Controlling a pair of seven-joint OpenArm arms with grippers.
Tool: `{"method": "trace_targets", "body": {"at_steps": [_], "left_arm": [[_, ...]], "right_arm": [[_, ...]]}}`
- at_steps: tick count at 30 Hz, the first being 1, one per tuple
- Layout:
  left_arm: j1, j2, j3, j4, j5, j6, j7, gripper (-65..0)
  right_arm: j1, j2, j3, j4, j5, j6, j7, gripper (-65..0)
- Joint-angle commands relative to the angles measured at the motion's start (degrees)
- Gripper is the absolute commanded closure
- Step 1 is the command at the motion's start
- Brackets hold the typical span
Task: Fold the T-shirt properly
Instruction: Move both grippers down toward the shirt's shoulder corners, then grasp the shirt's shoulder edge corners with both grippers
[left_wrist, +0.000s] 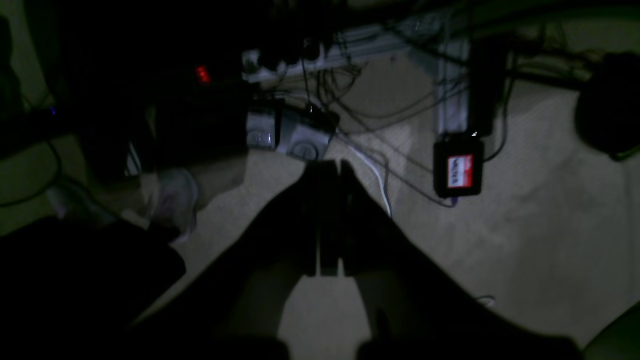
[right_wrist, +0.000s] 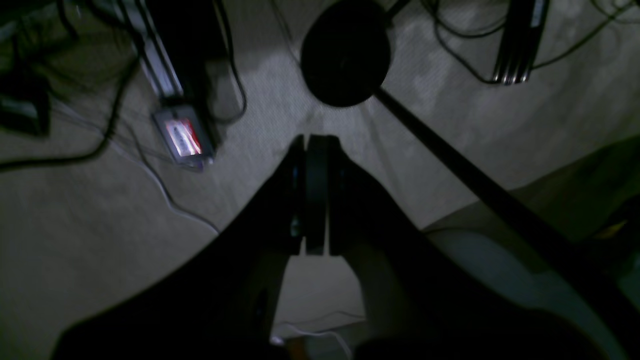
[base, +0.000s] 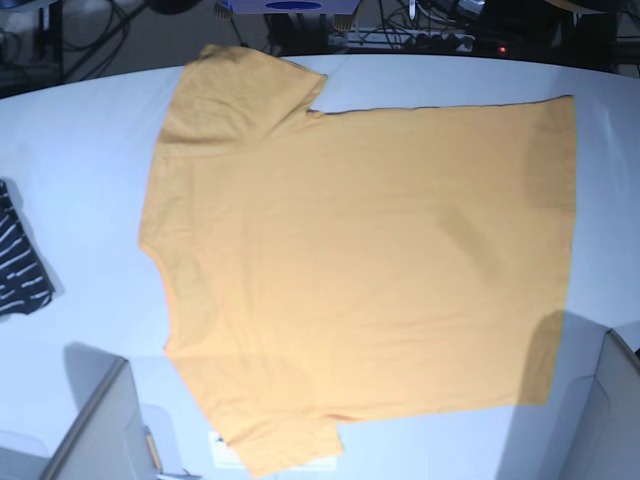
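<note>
The orange-yellow T-shirt (base: 360, 260) lies spread flat on the white table (base: 80, 140), neck to the left, hem to the right, one sleeve at the far edge and one at the near edge. It does not show in either wrist view. My left gripper (left_wrist: 329, 167) is shut and empty, hanging over the carpeted floor off the table. My right gripper (right_wrist: 315, 142) is also shut and empty over the floor. In the base view grey fixed objects show, at the bottom right (base: 612, 400) and bottom left (base: 95, 425); the grippers themselves are out of view.
A dark navy white-striped garment (base: 20, 270) lies at the table's left edge. The floor holds cables, a power strip (left_wrist: 300, 55), a black box with a red-white label (left_wrist: 459, 167) and a round black stand base (right_wrist: 345, 52).
</note>
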Motion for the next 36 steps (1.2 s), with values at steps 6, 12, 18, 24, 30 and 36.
{"method": "trace_targets", "body": {"at_steps": [6, 12, 18, 24, 30, 36], "left_arm": [[12.3, -3.0, -8.1, 18.7, -11.5, 0.4, -0.9, 0.0], [21.6, -3.0, -16.0, 37.8, -16.1, 0.4, -0.3, 0.0], [22.8, -1.4, -19.2, 45.7, -16.6, 0.4, -0.8, 0.0], [19.0, 0.0, -21.6, 48.2, -16.9, 0.2, -0.3, 0.0], [14.4, -1.8, -23.3, 49.5, -17.1, 0.2, -0.3, 0.0], [11.0, -13.9, -22.4, 49.3, -29.7, 0.2, 1.3, -36.0]], "right_arm": [[-6.0, -4.3, 6.8, 19.5, 0.3, -0.3, -3.9, 0.0], [-8.7, -6.7, 9.2, 38.7, 0.3, -0.3, -8.0, 0.0], [-4.5, -6.7, 8.9, 50.2, 0.8, -0.2, -11.0, 0.0], [0.4, -5.2, 11.0, 52.8, 19.8, 6.7, -15.7, 0.0], [6.2, -4.5, 19.7, 52.5, 43.4, 8.9, -31.8, -13.4], [14.9, -4.5, 27.8, 50.2, 58.6, 9.0, -47.5, -36.9]]}}
